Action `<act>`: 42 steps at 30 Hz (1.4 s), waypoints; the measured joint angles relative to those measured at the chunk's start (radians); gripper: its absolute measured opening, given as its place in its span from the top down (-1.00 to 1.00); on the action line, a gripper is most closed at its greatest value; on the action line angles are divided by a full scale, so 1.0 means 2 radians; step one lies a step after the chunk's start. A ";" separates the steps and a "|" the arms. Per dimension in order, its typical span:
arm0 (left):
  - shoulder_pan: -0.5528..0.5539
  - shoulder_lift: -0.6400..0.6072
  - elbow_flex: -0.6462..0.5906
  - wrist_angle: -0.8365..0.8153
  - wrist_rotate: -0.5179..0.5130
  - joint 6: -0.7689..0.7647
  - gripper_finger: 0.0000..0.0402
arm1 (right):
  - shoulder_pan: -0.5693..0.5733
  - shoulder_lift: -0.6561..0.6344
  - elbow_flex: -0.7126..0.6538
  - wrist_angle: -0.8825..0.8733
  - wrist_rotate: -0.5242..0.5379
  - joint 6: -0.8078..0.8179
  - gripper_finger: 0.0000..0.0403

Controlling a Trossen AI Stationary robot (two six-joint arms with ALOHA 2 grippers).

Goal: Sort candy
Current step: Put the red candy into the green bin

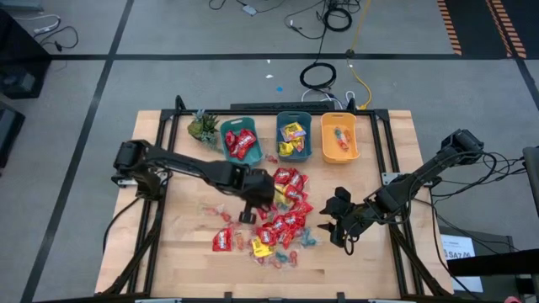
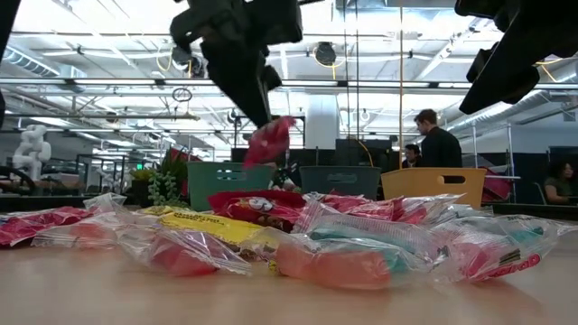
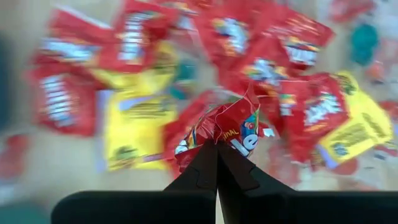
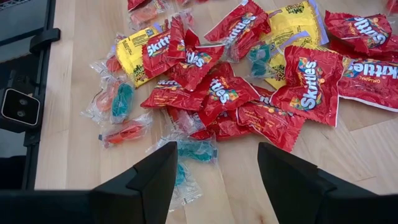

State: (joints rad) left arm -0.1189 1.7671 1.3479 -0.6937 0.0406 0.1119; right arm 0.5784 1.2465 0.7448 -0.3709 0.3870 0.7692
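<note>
**Left gripper pinching one red packet above the pile**

I read the left gripper [image 3: 217, 163] as fully closed, its two fingers meeting on the crumpled edge of a single red packet [image 3: 239, 127]. In the low view that red packet [image 2: 268, 140] hangs clear of the table, dangling just under the fingertips, with the heap below it and not touching it. From above, the left gripper [image 1: 249, 204] sits at the left edge of the candy pile [image 1: 282, 217], the arm reaching in from the table's left side.

Directly beneath and around the held packet the left wrist view shows more red packets and some yellow packets [image 3: 134, 127], lying flat and overlapping.

The right gripper [image 1: 342, 225] stands at the pile's right side with its fingers [image 4: 146, 180] spread apart and nothing between them. Just ahead of it lie red packets, a yellow packet [image 4: 133, 55], and small twist-wrapped pieces in teal [image 4: 196, 150] and pink [image 4: 125, 133] on bare wood.

Behind the pile, along the table's far edge, three bins stand in a row: a teal bin [image 1: 240, 140] holding red packets, a second teal bin [image 1: 294, 136] holding yellow ones, and an orange bin [image 1: 339, 137] with a few small pieces. A small green plant [image 1: 203, 127] sits just left of the first bin.

People stand in the room beyond the table [image 1: 168, 252].
</note>
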 joint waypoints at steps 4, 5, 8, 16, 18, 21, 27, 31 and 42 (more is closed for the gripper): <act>0.030 -0.042 0.000 -0.003 -0.023 0.000 0.99 | 0.000 0.000 0.000 0.000 0.000 0.001 -0.06; 0.042 -0.053 0.000 -0.004 -0.026 0.000 0.99 | 0.000 0.000 0.000 0.000 0.002 0.001 -0.06; 0.085 -0.083 0.000 -0.007 -0.035 0.000 1.00 | -0.001 0.000 0.000 0.000 0.003 0.005 -0.06; 0.230 -0.130 -0.020 -0.026 -0.030 0.008 1.00 | -0.002 0.000 0.000 0.000 0.019 0.062 -0.06; 0.262 -0.131 -0.032 -0.026 -0.019 0.016 1.00 | -0.002 0.000 0.000 0.001 0.035 0.084 -0.06; 0.303 -0.130 -0.052 -0.014 -0.011 0.018 0.99 | -0.003 0.000 0.000 0.001 0.054 0.112 -0.06; 0.348 -0.130 -0.091 0.020 -0.011 0.054 0.85 | -0.004 0.000 0.000 0.001 0.071 0.168 -0.06; 0.366 -0.118 -0.102 0.032 -0.014 0.056 0.82 | -0.006 0.000 0.000 0.001 0.071 0.193 -0.06; 0.380 -0.054 -0.102 0.059 -0.012 0.078 0.55 | -0.020 0.000 0.000 0.001 0.071 0.241 -0.01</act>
State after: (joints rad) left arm 0.6415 1.6590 1.1439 -0.5756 0.0174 0.2673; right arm 0.5376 1.2469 0.7441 -0.3691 0.5285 1.2507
